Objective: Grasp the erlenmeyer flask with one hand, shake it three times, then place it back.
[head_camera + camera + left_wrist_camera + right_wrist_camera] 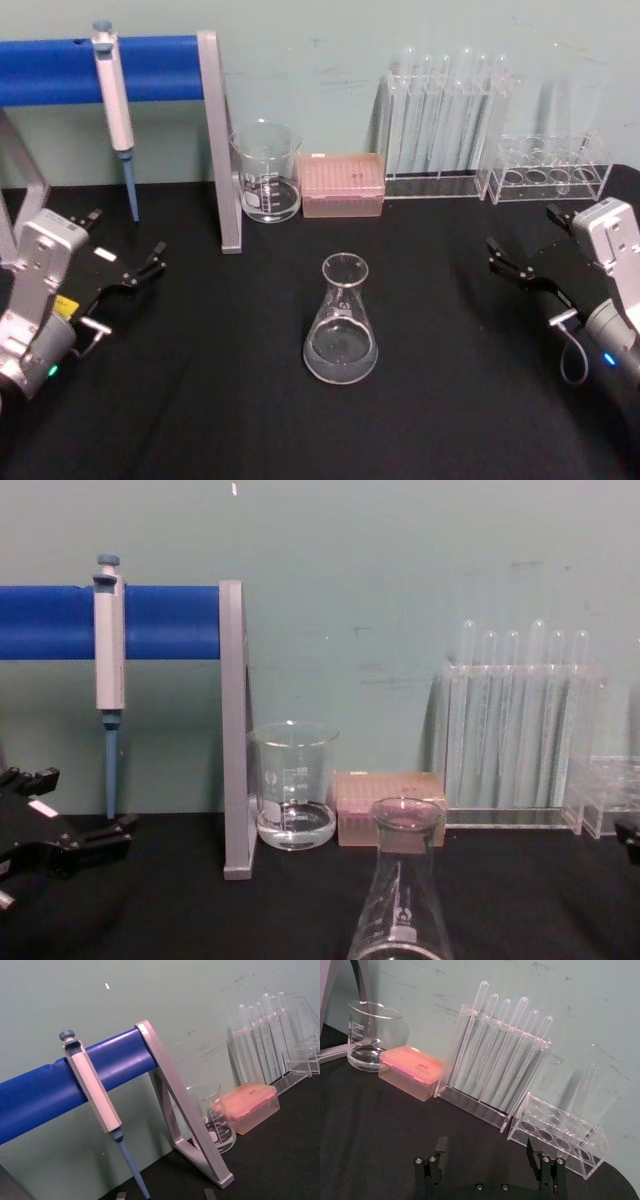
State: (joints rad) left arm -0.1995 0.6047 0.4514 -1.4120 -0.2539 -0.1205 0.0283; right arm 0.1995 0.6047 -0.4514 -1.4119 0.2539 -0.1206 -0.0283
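Since the erlenmeyer flask (341,320) stands upright and untouched on the black table (200,410), the task looks to be at its very start, with the grasp not yet made. The flask sits between the left pincer (147,263) and the right pincer (485,1146), well apart from both. Each pincer has its fingers spread and holds nothing. The next move, I judge, calls for one pincer to swing inward and close level on the narrow neck without tipping the glass. Beyond the flask, farther from both pincers, stand one beaker (268,175), one pink tip box (343,185) and two clear racks: a tall rack (435,184) holding six test tubes (517,1035), and a low rack (548,180). Ahead of the left pincer, one pipette (115,100) hangs on the blue bar (50,72).
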